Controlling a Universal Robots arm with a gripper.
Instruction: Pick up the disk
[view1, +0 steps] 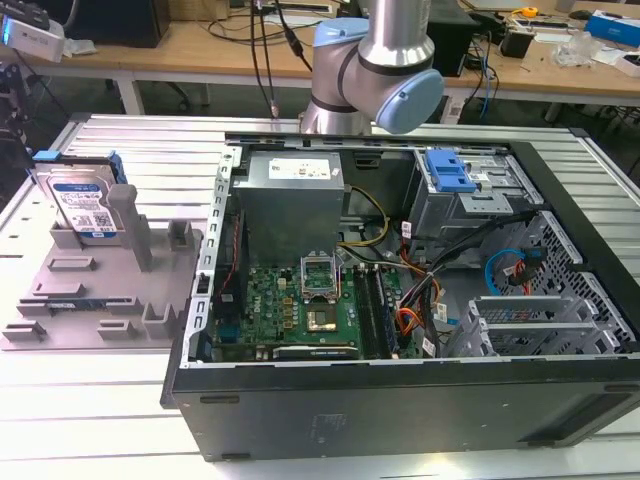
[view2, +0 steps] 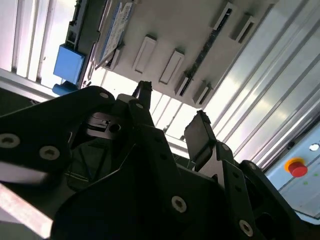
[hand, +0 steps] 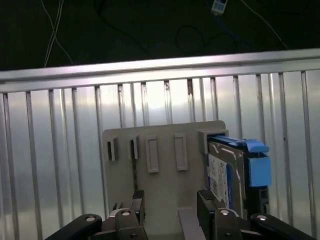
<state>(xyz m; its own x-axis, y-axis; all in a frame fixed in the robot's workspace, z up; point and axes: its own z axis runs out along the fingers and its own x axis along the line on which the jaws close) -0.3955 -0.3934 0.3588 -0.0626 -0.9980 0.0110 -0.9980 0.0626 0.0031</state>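
A slatted metal desk (view1: 90, 420) carries an open computer case (view1: 400, 400) and, at the exterior view's left, a grey tray (view1: 100, 300) with raised slots. The disk (view1: 88, 205) stands on edge at the tray's far corner. Its blue-and-white label faces the camera, and blue rails run along its sides. It is touching the tray and is well apart from the case.

The arm (view1: 375, 60) rises behind the case, at the top of the exterior view.

In the first wrist view, two black fingers (hand: 207, 202) are spread wide with the bare tray (hand: 165, 190) showing in the gap between them. The jaws are apart and hold nothing. The disk (hand: 225, 175) stands upright in its slot, just past one finger, and is not between the two. How close the finger is to it cannot be told.

In the second wrist view, the same open fingers (view2: 200, 135) point toward the tray (view2: 190, 30). The disk (view2: 117, 30) sits at one end of the tray, and the ribbed desk (view2: 280, 75) runs alongside.
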